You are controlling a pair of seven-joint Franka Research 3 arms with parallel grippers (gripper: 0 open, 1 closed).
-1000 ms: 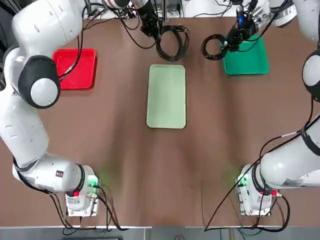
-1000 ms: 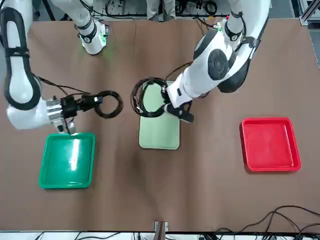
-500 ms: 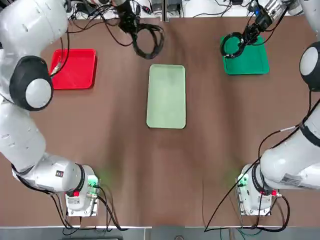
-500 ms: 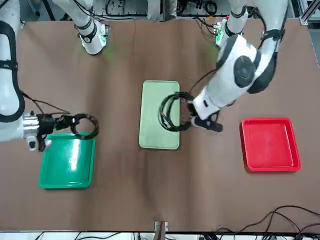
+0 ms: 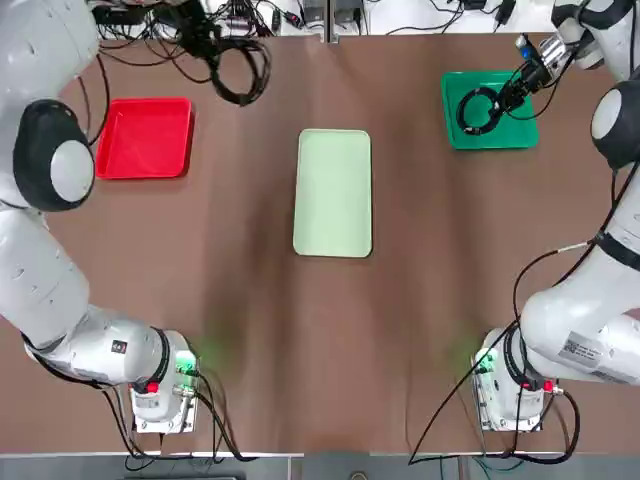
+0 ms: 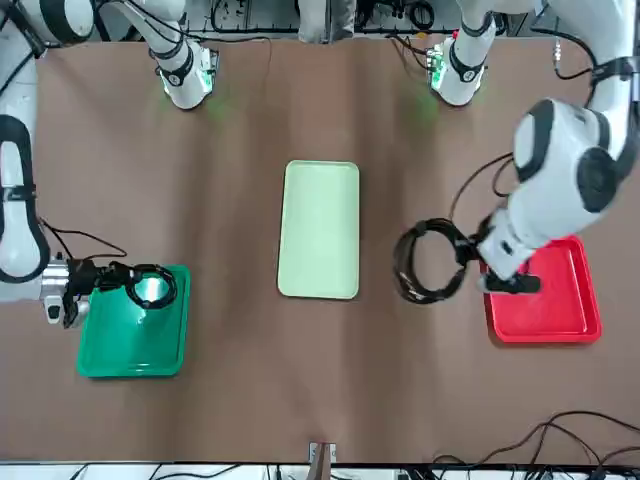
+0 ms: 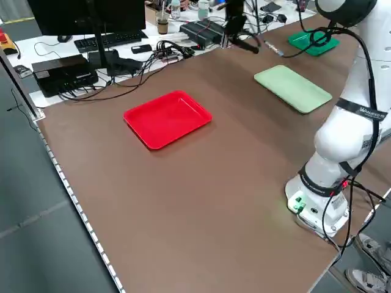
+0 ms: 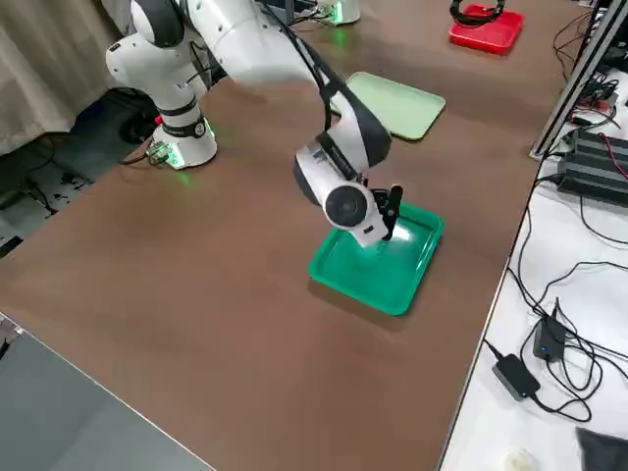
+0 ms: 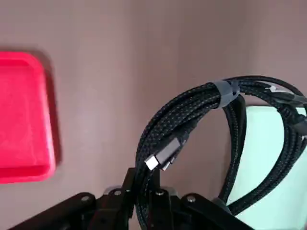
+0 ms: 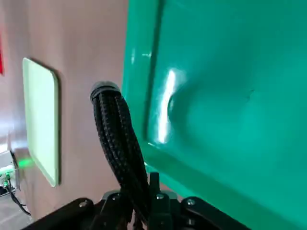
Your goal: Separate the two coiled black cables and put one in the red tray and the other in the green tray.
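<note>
Brown matte counter bare in the near half, arm bases at the near edge. Farther out, at mid-counter, a long pale mint-green rectangular plastic tray lying flat, nothing in it.

Beyond that, toward the far left corner, a shallow bright red squarish plastic tray with raised rim, nothing in it. Left claw held above the counter between the red tray and the mint tray, near the red tray's inner edge in the front view. Pinched between its fingers: the larger, looser coil of black braided cable, hanging clear of the counter as an upright loop, a grey band around the strands visible in the left wrist view and a silver plug end just above the fingers. Loop not over the red tray; apart from its rim.

Toward the far right corner, a shallow dark emerald-green squarish plastic tray with raised rim. Right claw reaching in at the tray's outer far side, pressed together on the smaller, tighter coil of black cable. Small loop over the green tray's inner area, near the edge facing the mint tray; whether resting on the tray floor or held just above it cannot be told. In the right wrist view, black braided strands rising from between the fingers, green tray rim just beside them.
</note>
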